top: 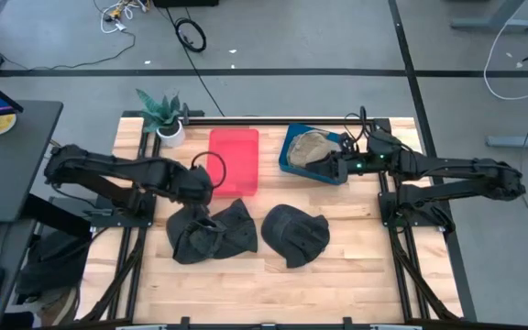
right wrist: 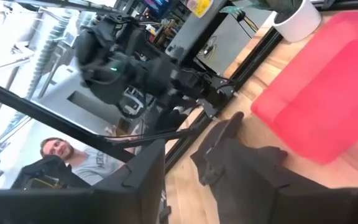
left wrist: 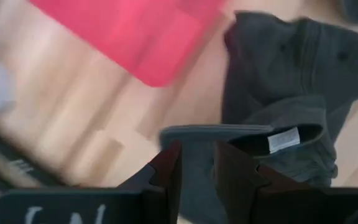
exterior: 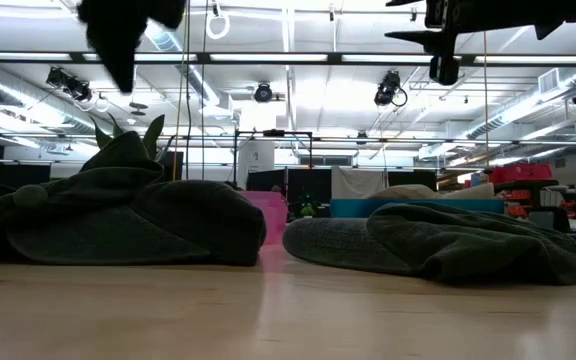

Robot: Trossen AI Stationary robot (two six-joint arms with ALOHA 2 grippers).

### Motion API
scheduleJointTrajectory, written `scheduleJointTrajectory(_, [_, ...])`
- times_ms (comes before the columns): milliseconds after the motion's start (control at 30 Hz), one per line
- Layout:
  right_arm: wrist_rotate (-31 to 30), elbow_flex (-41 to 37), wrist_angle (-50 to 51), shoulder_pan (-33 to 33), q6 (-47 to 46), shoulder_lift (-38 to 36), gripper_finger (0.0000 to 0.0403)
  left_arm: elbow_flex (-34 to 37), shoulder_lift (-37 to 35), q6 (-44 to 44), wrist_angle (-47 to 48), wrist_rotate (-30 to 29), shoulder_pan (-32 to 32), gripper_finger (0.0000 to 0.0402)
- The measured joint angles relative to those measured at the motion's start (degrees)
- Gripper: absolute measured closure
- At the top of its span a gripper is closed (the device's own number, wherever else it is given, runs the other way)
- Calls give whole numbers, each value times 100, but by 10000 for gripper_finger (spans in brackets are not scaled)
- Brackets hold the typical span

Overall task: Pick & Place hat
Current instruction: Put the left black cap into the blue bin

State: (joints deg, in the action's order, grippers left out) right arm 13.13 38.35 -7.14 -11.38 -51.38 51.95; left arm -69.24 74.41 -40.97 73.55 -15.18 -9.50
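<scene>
Seen from above: wooden worktop [top: 273, 275], slatted, between dark frame rails. Largest on it, two dark grey hats: one crumpled hat [top: 211, 231] at about 7 o'clock from the worktop's middle, the other dark hat [top: 295, 235] just beside it at about 5 o'clock, the two apart by a narrow gap. From table height, both lying flat and slumped on the wood.

Red bin [top: 234, 161] at 11 o'clock, empty side up, its near edge close to the crumpled hat. Blue bin [top: 312, 156] at 1 o'clock, holding a tan hat [top: 313, 145].

Small potted plant [top: 166, 119] in a white pot at the far left corner, at 10 o'clock.

Left gripper [top: 205, 194] well above the crumpled hat's far edge; its fingers [left wrist: 169, 171] only narrowly parted, with dark cloth and a white label well below their tips. Whether cloth is pinched between them: no.

Right gripper [top: 330, 165] high above the blue bin; fingers [right wrist: 148, 168] apart with nothing between them. A person visible beyond the worktop in the right wrist view.
</scene>
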Motion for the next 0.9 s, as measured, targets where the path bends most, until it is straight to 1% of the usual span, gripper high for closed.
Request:
scheduleJointTrajectory(133, [37, 0, -4, 0, -25, 30, 222, 1218, -649, 259, -1028, 442, 114, 309])
scheduleJointTrajectory(200, [39, 0, -29, 0, -28, 29, 220, 1740, -999, 265, -1334, 619, 237, 313])
scheduleJointTrajectory(300, [39, 0, -17, 0, -41, 30, 219, 2369, -1564, 369, -1876, 792, 415, 322])
scheduleJointTrajectory(400, [39, 0, -11, 0, -63, 41, 221, 2798, -2060, 417, -2379, 1008, 633, 332])
scheduleJointTrajectory(500, [37, 0, -9, -2, -122, 41, 222, 2987, -2380, 445, -2461, 1110, 802, 341])
scheduleJointTrajectory(600, [-16, 0, -6, -2, -212, 48, 222, 3004, -2535, 721, -2374, 838, 907, 347])
scheduleJointTrajectory(700, [-29, 0, -19, -2, -238, 48, 222, 3004, -2590, 858, -2462, 792, 935, 350])
scheduleJointTrajectory(800, [-63, 0, -12, -2, -284, 50, 222, 3004, -2577, 803, -2637, 803, 927, 351])
scheduleJointTrajectory(900, [-68, 0, -9, -2, -317, 50, 222, 3002, -2570, 465, -2713, 878, 936, 351])
